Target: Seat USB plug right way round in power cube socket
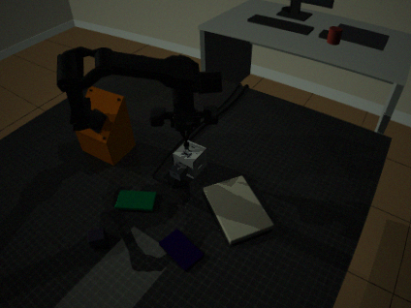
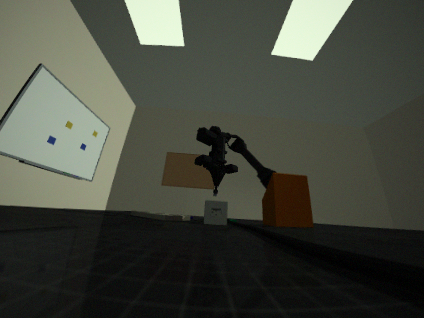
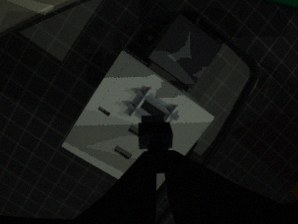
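Observation:
The white power cube (image 1: pixel 198 168) (image 2: pixel 209 207) (image 3: pixel 84 134) stands on the dark mat, slots and a grey bracket-like outline on its top. My gripper (image 1: pixel 186 139) (image 2: pixel 216 188) (image 3: pixel 158 160) points down over it, shut on the dark USB plug (image 3: pixel 155 134). In the exterior view a small gap shows between the plug's lower end and the cube's top, so the plug looks clear of the socket. In the wrist view the cube lies turned at a slant to the fingers and plug. The socket opening is hidden or too dark to make out, and which way round the plug faces cannot be told.
A grey block (image 1: pixel 177 170) (image 3: pixel 185 47) sits against the cube's side. An orange block (image 1: pixel 109 131) (image 2: pixel 290 200) stands by the arm's base. A green slab (image 1: pixel 136 200), a purple slab (image 1: pixel 181 249), a pale book-like slab (image 1: pixel 237 208) and a small dark cube (image 1: pixel 97 237) lie around. A black cable (image 1: pixel 220 108) runs behind.

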`<state>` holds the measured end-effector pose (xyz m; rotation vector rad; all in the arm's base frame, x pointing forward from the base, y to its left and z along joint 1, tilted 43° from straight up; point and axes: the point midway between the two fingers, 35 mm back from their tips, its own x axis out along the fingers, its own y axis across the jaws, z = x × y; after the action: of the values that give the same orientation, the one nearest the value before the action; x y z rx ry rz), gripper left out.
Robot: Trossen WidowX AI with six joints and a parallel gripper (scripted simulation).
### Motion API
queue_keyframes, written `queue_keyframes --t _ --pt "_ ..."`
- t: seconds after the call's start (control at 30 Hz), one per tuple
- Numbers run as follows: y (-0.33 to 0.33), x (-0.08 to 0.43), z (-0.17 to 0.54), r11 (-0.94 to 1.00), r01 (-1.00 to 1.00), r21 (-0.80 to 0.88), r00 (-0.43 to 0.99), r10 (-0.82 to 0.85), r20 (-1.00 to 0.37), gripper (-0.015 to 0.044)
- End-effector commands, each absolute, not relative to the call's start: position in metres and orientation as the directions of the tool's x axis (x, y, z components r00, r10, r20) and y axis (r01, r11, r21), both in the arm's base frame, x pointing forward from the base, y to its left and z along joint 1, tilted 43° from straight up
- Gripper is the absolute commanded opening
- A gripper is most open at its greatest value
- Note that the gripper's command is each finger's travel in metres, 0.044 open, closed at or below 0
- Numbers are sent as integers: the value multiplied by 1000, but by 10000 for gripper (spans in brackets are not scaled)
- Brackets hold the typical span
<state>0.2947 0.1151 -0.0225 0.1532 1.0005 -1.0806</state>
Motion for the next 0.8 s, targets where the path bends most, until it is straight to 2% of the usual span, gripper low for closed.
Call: queue_keyframes --t 0.0,0.77 --pt "115 295 -23 565 717 -408 100 -663 -742 0" --pt "115 295 -23 744 200 -638 100 -663 -742 0"
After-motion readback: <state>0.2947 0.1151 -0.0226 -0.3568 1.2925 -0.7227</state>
